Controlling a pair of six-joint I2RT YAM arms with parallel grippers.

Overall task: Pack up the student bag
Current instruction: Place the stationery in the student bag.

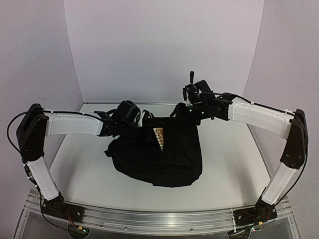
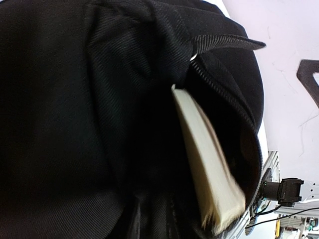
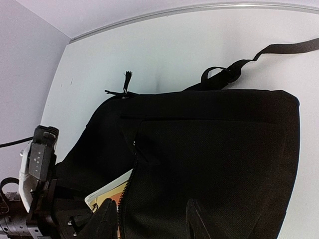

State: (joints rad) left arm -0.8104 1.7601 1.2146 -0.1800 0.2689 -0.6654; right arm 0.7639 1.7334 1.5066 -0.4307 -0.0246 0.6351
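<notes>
Ribbed black weave of the student bag (image 2: 60,124) fills most of the left wrist view, so the left pincer (image 1: 133,124) is only faintly seen there. From above its tips are lost in dark cloth at the bag's mouth; can't tell if it's wide or closed.

Book (image 2: 207,164): thick cream page block, slightly fanned at the lower corner. It stands in the open slit beside the zip teeth (image 2: 224,94), w/ the lower end cut off by the frame. From above only a small wedge of the book (image 1: 159,137) shows, orange-patterned.

Right pincer (image 3: 152,221): two blunt dark fingers (image 3: 197,221) set well apart, gap wide, roots cut off at frame bottom. Nothing clamped btwn them as far as visible. They sit over the bag's smoother front panel; contact unclear.

Bag (image 1: 154,159) lies mid-worktop (image 1: 229,164), soft and slumped, rounded at the base. Mouth points to 12 o'clk and base to 6, so the long axis runs approx 12–6. Flat webbing strap (image 3: 269,50) trails twd 2 o'clk in the right wrist view, end out of frame. Worktop is matte white.
</notes>
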